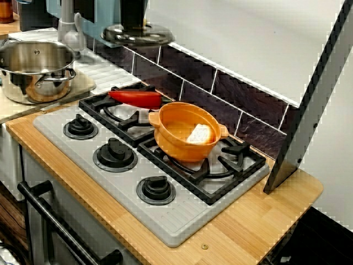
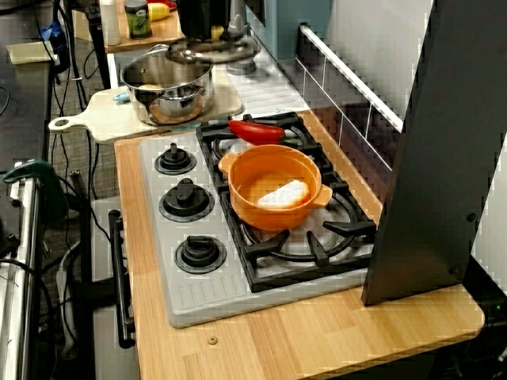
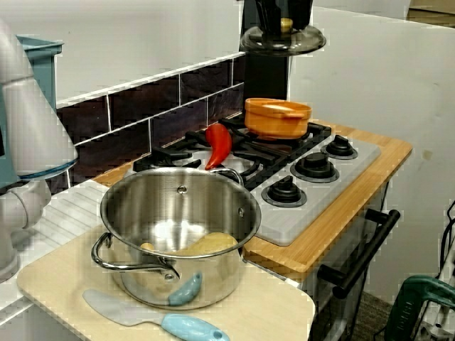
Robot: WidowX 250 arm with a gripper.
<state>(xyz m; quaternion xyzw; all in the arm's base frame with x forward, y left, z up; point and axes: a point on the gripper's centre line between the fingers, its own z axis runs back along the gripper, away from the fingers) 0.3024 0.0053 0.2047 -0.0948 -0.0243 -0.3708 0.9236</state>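
Lid: round flat disc, glassy, with a metal rim and a brass-coloured knob; hangs level in the air directly under the pincer, well above the hob.
Pincer: dark fingers closed tight on the knob, carrying the lid.
Steel pot: polished, cylindrical, with loop handles; lower than the pincer and off to one side, on a pale board.
Orange pot: glossy, rounded, holding a white block; below the pincer on a black grate.
Red pepper: long, smooth; below the pincer, just beside the orange pot.
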